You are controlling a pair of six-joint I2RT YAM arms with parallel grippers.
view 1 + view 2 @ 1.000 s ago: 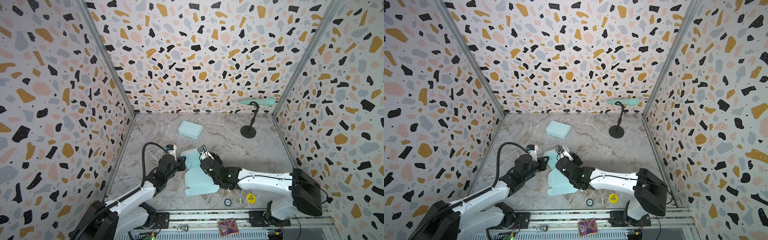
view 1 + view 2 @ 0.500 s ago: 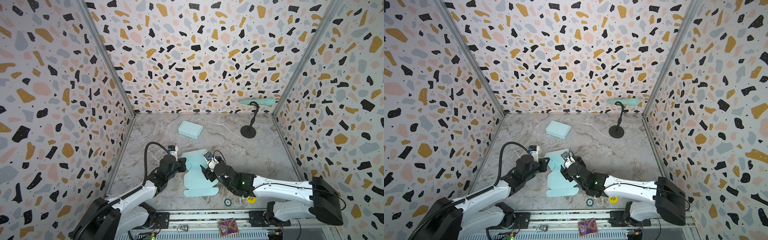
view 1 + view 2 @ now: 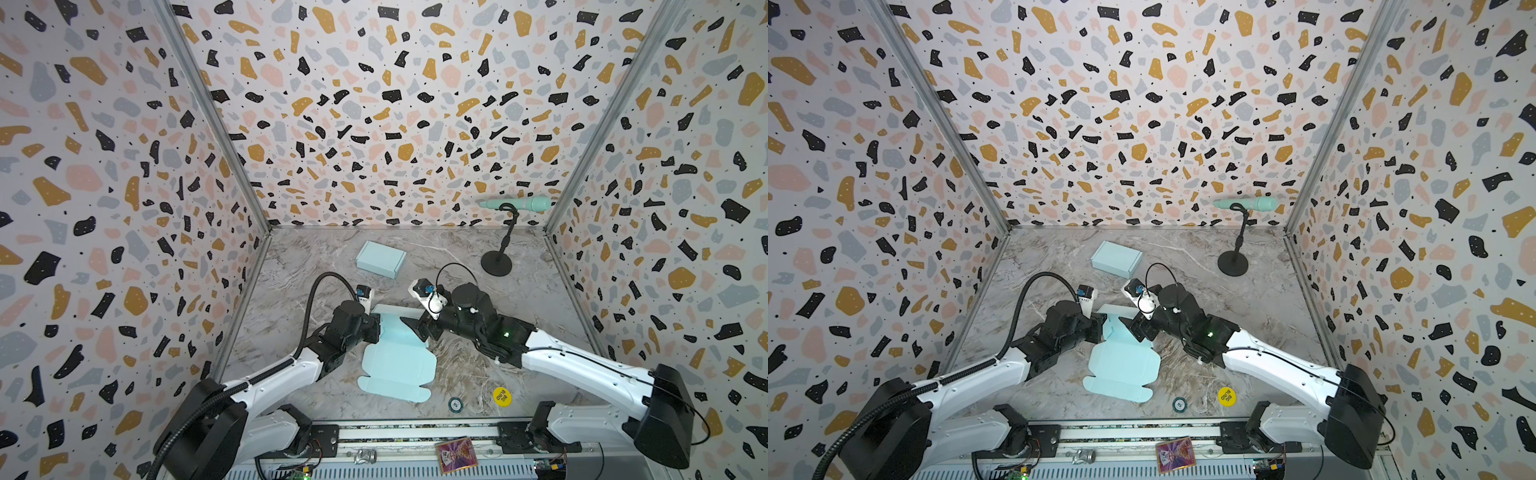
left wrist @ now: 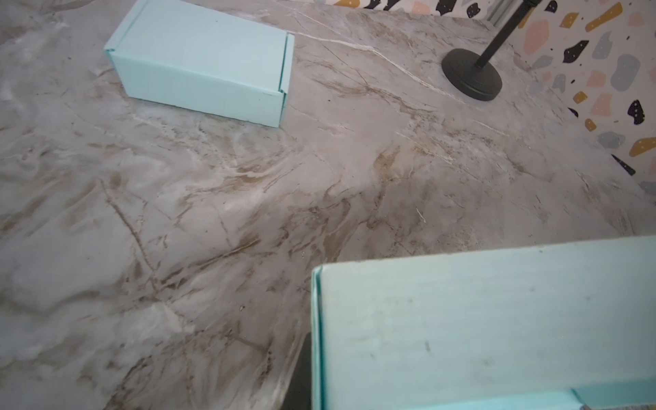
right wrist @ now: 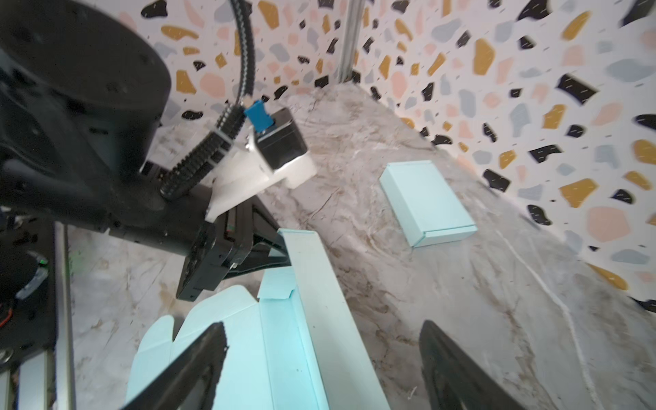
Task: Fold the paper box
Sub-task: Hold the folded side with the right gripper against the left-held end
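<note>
The paper box is a light blue blank lying mostly flat on the marble table near the front. Its far wall stands folded up. My left gripper is shut on the left end of that wall. My right gripper is open wide at the wall's right end. One of its fingers hangs over the box floor and the other is over bare table, neither touching. In the left wrist view the wall hides the left fingers almost entirely.
A finished, closed light blue box lies further back. A black stand with a mint microphone is at the back right. A yellow disc and small token lie by the front edge.
The right gripper has opened wide and drawn back off the box floor to the wall's right end, its arm swinging out rightward. The left gripper has kept its grip in place.
</note>
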